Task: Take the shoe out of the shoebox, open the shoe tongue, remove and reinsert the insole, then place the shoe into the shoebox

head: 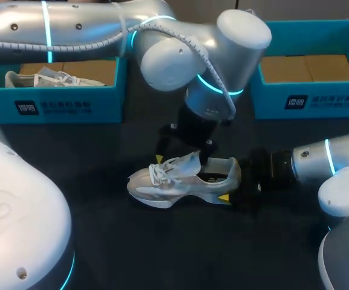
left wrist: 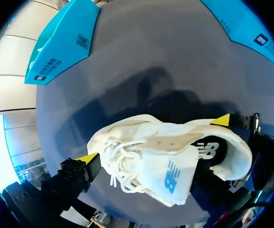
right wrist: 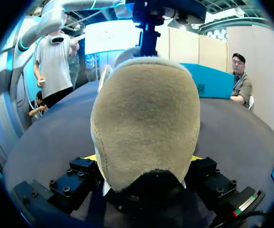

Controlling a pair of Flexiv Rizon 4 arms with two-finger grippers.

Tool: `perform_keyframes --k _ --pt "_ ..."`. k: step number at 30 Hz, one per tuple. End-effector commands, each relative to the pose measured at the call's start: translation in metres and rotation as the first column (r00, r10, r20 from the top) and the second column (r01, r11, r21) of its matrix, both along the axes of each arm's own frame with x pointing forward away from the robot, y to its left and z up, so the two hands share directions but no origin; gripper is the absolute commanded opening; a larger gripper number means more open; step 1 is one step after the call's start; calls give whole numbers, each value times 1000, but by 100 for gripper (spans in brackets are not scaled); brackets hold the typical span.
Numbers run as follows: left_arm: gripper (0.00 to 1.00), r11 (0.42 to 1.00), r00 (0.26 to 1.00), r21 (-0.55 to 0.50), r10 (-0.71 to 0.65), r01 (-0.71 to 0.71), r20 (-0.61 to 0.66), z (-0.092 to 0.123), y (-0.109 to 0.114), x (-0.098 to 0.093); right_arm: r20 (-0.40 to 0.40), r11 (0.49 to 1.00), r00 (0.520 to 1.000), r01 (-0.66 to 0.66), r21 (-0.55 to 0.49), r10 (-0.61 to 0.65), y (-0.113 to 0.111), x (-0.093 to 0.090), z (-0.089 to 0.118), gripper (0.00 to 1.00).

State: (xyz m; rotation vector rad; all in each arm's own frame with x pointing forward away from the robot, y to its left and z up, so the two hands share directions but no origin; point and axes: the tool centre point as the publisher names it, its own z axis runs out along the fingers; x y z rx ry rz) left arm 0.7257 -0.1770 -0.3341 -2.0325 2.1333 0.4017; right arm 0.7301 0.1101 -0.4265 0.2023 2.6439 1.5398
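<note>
**Position.** The shoe [head: 180, 181] lies on its sole near the middle of the tabletop [head: 162, 254]. Its toe points toward the left edge and its heel toward the right edge. The tongue [left wrist: 170, 173] stands raised. The dark insole [left wrist: 208, 151] shows in the opening beneath it.

**End effectors.** The right gripper [right wrist: 144, 157] clamps the heel [right wrist: 146, 114], with one finger [right wrist: 82, 178] on each side. The left gripper [left wrist: 141, 157] hangs over the laces [left wrist: 115, 166], spread wide and holding nothing. One tip [left wrist: 87, 156] sits beside the laces; the other is hidden behind the tongue.

**Hazards (judged).**
- The tongue is unheld and may fall back over the opening, blocking the insole.
- If the left gripper closes off target, it would catch laces instead of the tongue.
- An upward pull on the insole loads the heel clamp. The heel padding looks soft, so the shoe may slip or tip.
- The grippers work close together, so a reach toward the heel risks contact.

**Surface.** The tabletop is dark and matte. The left box [head: 53, 106], at the far left corner, holds a second shoe [head: 41, 78]. The right box [head: 319, 99], at the far right corner, shows a brown floor.
</note>
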Motion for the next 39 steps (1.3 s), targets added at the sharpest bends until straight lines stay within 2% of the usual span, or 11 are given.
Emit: perform_keyframes --k 1,2,3,5,11,17,19,27,39 --pt "84 999 1000 -39 1 -1 -2 11 7 -3 0 1000 1000 1 -2 -1 1 -2 -1 0" --pt "79 999 1000 -44 1 -1 -2 13 7 -4 0 1000 1000 1 -2 -1 1 -2 -1 0" --pt "66 999 1000 -50 2 -2 -5 14 7 -5 0 1000 1000 1 -2 -1 1 -2 -1 0" --pt "49 998 1000 -65 1 -1 -12 18 7 -6 0 1000 1000 1 -2 -1 1 -2 -1 0" --pt "40 995 999 -101 -2 -1 -32 27 7 -12 0 1000 1000 1 -2 -1 1 -2 -1 0" --pt "15 993 999 -121 -8 2 -47 30 10 -16 0 1000 1000 1 -2 -1 1 -2 -1 0" --pt "0 992 998 -130 -9 2 -54 30 12 -18 0 1000 1000 1 -2 -1 1 -2 -1 0" --pt "0 988 999 -154 6 -13 -41 28 31 -24 0 1000 1000 1 -2 -1 1 -2 -1 0" --pt "0 984 998 -169 62 -62 -8 8 58 -25 0 1000 1000 1 -2 -1 1 -2 -1 0"
